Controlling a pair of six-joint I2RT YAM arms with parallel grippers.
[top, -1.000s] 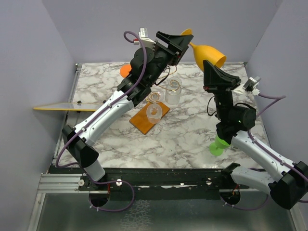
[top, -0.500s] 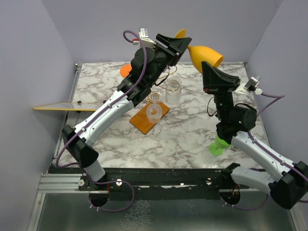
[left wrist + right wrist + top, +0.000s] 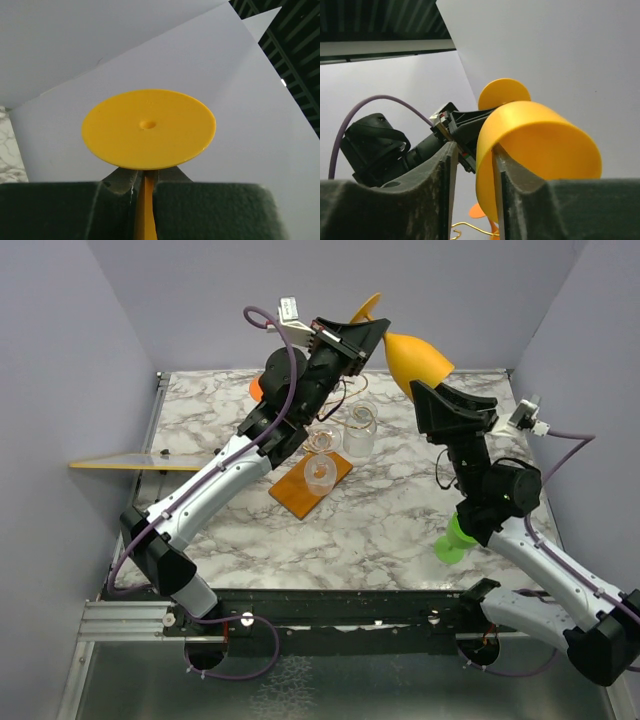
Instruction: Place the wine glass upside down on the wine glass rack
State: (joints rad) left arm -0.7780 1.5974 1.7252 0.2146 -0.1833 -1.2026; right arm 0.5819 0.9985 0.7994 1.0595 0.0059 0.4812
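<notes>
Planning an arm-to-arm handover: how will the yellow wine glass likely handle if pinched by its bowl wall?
Probably light and stiff: the yellow wine glass looks like opaque plastic, and the left gripper holds it by the thin stem. Its smooth curved wall, between the right gripper fingers, may slip or twist.

From above, the stem of the wine glass [image 3: 415, 358] vanishes behind the left jaws, and the wires of the wine glass rack [image 3: 292, 495], centre frame, are too thin to trace. An orange object [image 3: 257, 387], upper left, and a green object [image 3: 452, 543], lower right, sit half hidden behind the arms.
</notes>
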